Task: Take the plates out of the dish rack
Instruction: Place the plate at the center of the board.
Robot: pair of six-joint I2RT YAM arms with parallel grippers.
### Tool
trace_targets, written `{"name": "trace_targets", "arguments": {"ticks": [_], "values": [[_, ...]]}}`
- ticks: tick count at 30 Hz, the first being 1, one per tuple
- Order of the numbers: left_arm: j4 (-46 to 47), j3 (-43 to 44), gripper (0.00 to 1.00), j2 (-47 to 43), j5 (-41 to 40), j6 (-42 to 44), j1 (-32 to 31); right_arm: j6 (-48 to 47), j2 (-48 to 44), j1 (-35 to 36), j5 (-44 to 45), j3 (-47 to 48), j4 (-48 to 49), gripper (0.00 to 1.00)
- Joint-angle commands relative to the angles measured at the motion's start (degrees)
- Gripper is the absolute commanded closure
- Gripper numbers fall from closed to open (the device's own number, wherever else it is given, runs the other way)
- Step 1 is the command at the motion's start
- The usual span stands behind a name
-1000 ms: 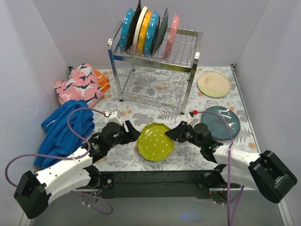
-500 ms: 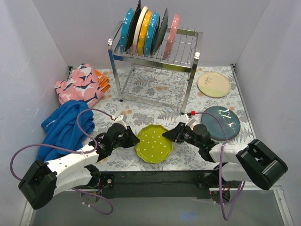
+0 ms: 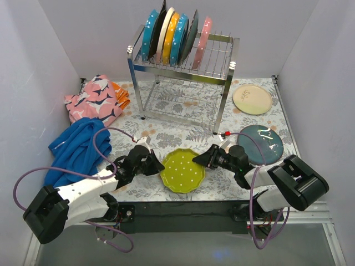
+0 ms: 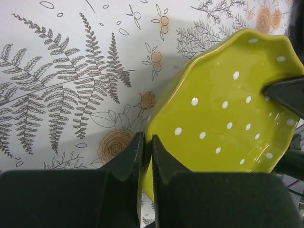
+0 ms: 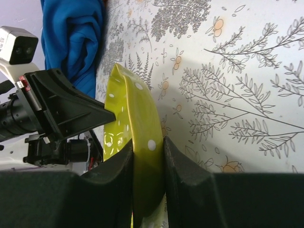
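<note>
A lime green plate (image 3: pixel 182 169) with white dots is held low over the floral mat between both arms. My left gripper (image 3: pixel 158 165) is shut on its left rim; in the left wrist view the thin edge of the plate (image 4: pixel 228 123) runs between the closed jaws of that gripper (image 4: pixel 147 142). My right gripper (image 3: pixel 202 160) is shut on the opposite rim, and the right wrist view shows the plate (image 5: pixel 137 109) edge-on between its pads (image 5: pixel 148 142). The dish rack (image 3: pixel 222 64) stands at the back with several plates (image 3: pixel 172 33) upright in its top slots.
A cream plate (image 3: pixel 252 100) and a dark teal plate (image 3: pixel 260 144) lie flat on the mat at the right. A blue cloth (image 3: pixel 77 149) and a pink patterned cloth (image 3: pixel 94 100) are heaped at the left. White walls enclose the mat.
My left gripper has closed onto the lime green plate's left rim. The plate has shifted slightly toward the near edge, with the right gripper still clamped on it.
</note>
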Motion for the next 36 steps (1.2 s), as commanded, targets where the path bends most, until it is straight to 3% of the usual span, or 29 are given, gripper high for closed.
{"name": "trace_targets", "arguments": {"ticks": [1,17,28,36], "values": [[-4.74,1.58,1.0,-1.85,-7.85,-2.53,0.25,2.07,-0.55,-0.88,-4.28,2.45,5.76,0.66],[-7.11,1.58,1.0,-0.01,-13.92,-5.43,3.32,-3.29,-1.25,-0.88,0.11,6.67,-9.56,0.58],[-5.62,3.86,1.0,2.98,-12.95,-5.26,17.99,-6.99,-16.71,0.61,-1.03,7.11,-19.57,0.56],[-3.08,5.97,1.0,6.14,-18.32,-5.17,26.95,-8.39,-30.42,0.96,-2.26,6.14,-25.03,0.55]]}}
